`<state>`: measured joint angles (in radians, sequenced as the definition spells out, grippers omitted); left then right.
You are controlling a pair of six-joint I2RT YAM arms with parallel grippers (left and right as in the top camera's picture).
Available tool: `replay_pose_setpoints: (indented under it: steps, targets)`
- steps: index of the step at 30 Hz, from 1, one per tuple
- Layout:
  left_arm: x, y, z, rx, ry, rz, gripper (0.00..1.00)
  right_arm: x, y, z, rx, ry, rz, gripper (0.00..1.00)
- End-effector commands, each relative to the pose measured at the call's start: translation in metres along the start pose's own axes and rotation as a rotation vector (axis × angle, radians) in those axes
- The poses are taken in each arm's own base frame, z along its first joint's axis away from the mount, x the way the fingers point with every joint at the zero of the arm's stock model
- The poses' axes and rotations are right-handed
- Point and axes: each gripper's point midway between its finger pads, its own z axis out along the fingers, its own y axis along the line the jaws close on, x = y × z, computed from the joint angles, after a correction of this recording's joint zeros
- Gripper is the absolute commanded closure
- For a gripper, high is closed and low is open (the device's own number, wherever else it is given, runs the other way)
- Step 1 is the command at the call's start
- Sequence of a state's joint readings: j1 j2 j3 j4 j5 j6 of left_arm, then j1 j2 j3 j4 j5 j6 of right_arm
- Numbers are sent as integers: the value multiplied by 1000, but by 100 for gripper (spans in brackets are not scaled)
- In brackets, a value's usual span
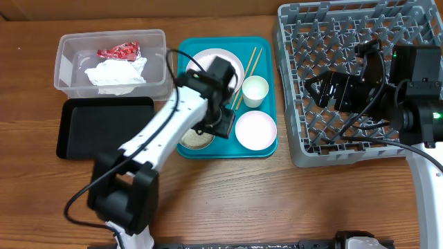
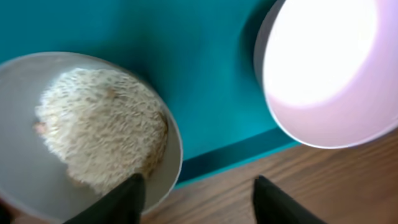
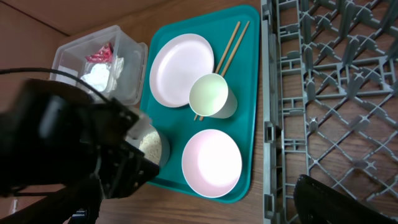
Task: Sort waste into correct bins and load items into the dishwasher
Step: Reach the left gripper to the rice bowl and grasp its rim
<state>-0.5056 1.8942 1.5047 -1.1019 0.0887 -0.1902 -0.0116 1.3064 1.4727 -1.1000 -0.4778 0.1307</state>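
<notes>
Right now the left gripper (image 2: 196, 199) hangs low over the near edge of the teal tray (image 2: 186, 62), its jaws spread wide with nothing between them. One of its fingers (image 2: 118, 202) sits just at the rim of a small bowl (image 2: 18, 87) that holds a mound of rice (image 2: 102, 124). The other finger is over the wooden counter (image 2: 224, 199). An empty bowl (image 2: 329, 68) stands beside the rice bowl on the same tray, the two apart.

From above, the plate (image 1: 202, 61) lies at the far end of the tray, partly under the left arm. The chopsticks (image 1: 248, 68) lie slanted beside it, and the cup (image 1: 255, 90) stands upright next to them.

Left of the tray, the clear tub (image 1: 66, 48) holds the red wrapper (image 1: 118, 50) and the crumpled napkin (image 1: 116, 75). The black tray (image 1: 104, 128) sits just in front of the tub.

Over on the right, the dish rack (image 1: 304, 145) has no dishes in it. The right gripper (image 1: 317, 90) hovers above its pegs, pointing toward the teal tray. Its jaws appear parted and grip nothing.
</notes>
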Motion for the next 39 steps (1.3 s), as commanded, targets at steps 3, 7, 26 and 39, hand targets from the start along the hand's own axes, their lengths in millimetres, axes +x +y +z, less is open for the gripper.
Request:
replay_pose_setpoints:
  steps: [3,7,26,39]
  targets:
    - [5,11,26,-77,43,-7,62,-5,5,-6,-1,-19,-14,0]
    - [0,11,32,-77,37,25,69,-5,5,-6,-1,-19,-14,0]
    - [7,21,71,-119,147,97,96,-6,5,-6,-2,-23,-16,0]
    - [-4,15,63,-107,119,38,69,-5,5,-6,-1,-19,-14,0]
